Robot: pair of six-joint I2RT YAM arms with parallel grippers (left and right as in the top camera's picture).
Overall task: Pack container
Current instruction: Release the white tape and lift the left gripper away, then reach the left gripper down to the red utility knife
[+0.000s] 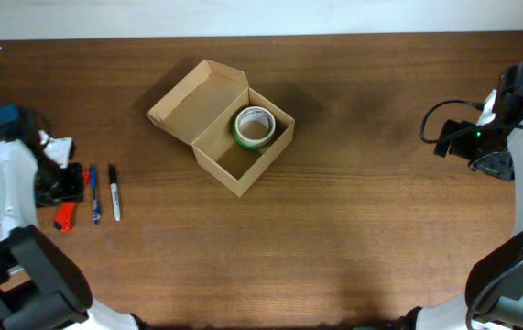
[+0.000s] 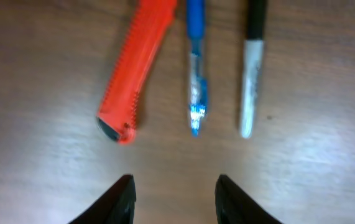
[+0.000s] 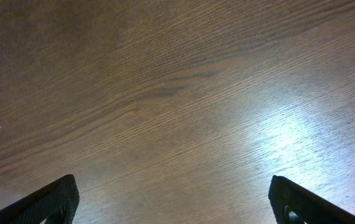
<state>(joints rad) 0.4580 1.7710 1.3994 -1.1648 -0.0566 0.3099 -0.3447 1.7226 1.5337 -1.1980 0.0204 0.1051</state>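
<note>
i have the container (image 1: 229, 155) sitting a little left of centre on the wooden table (image 1: 371, 238), turned at an angle, with its hinged flap lid thrown open toward the far left corner. inside it, against the far right wall, a green and white tape roll (image 1: 255, 127) lies flat with its hole facing up; the part of the box floor that shows beside it is bare. my left gripper (image 2: 174, 194) is over at the left edge of the table, well apart from the box, and its wrist camera looks down at three things laid side by side: an orange-red utility cutter (image 2: 130, 74) tilted slightly, a blue pen (image 2: 196, 81) in the middle, and a black marker (image 2: 250, 81) with a pale end on the other side. the left fingers (image 2: 125, 194) stand partly apart, a moderate gap and nothing between them, and they are not touching any of the three; the blue pen's tip points roughly at the gap. from overhead the cutter, pen and marker lie in a short row just beside the left arm. my right gripper (image 3: 174, 202) is at the far right side of the table, well away from the box, its fingers (image 3: 56, 200) spread wide and empty, with only bare wood grain and a patch of glare under them.
</note>
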